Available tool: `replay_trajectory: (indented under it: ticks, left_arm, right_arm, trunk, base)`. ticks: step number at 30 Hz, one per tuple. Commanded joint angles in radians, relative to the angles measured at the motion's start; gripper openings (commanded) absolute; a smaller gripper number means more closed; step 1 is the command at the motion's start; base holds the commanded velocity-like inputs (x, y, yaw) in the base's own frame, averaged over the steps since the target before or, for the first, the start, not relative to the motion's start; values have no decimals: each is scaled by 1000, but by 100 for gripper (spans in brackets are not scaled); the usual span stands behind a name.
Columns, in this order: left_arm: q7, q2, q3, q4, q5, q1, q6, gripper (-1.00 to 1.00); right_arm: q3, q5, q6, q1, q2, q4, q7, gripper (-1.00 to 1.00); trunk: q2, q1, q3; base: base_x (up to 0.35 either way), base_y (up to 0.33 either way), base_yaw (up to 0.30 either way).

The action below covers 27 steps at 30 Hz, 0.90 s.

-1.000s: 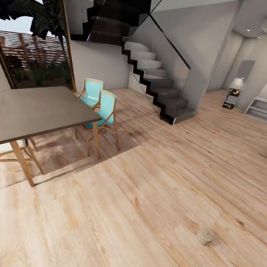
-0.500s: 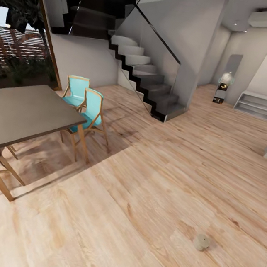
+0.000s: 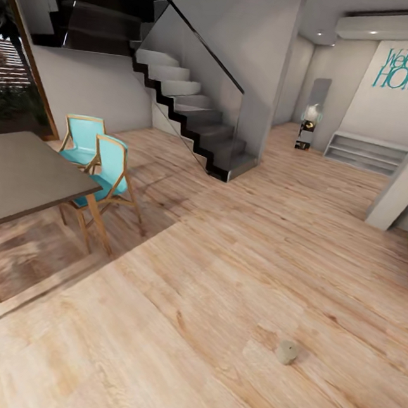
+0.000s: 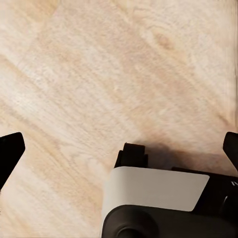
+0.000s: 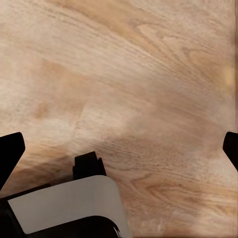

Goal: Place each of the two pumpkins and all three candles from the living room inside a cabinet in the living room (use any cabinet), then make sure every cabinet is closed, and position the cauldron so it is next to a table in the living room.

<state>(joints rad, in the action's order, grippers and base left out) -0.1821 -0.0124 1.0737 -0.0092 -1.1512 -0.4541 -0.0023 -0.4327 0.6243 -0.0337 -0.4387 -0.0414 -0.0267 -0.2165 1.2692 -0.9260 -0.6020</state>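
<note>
Both tools hang over bare wood floor. In the left wrist view the left tool [image 4: 119,148] has its dark fingertips set far out at opposite edges of the picture, so it stands wide and carries nothing; the right tool [image 5: 119,148] reads the same way, wide and empty above the floor [image 5: 129,74].

Outward from there, the head view shows a small pale beige object [image 3: 287,351] lying alone on the planks ahead and to the right; it may be one of the candles, but it is too small to be sure. Further off to the left stands the grey table [image 3: 22,175] with two turquoise chairs [image 3: 103,169] beside it, then the dark staircase [image 3: 190,110] and a low pale shelf [image 3: 363,152] under wall lettering.

The step in hand looks like travel and search. It would go best by bringing the base close to the pale object, squaring up to it, then lowering one wide tool straight over it.
</note>
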Motion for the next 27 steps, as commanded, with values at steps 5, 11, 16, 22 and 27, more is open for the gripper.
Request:
replay_trajectory:
  ticks: [5,11,16,22,27]
  left_arm:
    - [0,0,0,0,-1,0,1,100]
    - [2,-1,0,-1,1,0,-1,100]
    - [45,-2,1,-1,3,0,0,100]
    - [77,0,3,0,4,0,2,100]
    - [78,0,3,0,4,0,2,100]
  right_arm:
    - [0,0,0,0,0,0,0,100]
    - [0,0,0,3,0,0,0,100]
    - [0,0,0,5,0,0,0,100]
    - [0,0,0,5,0,0,0,100]
    - [0,5,1,5,0,1,0,100]
  trunk:
    - [0,0,0]
    - [0,0,0]
    - [0,0,0]
    - [0,0,0]
    - [0,0,-3]
  base:
    - [0,0,-274]
    - [0,0,-274]
    - [123,0,-274]
    - [310,0,-274]
    - [328,0,-239]
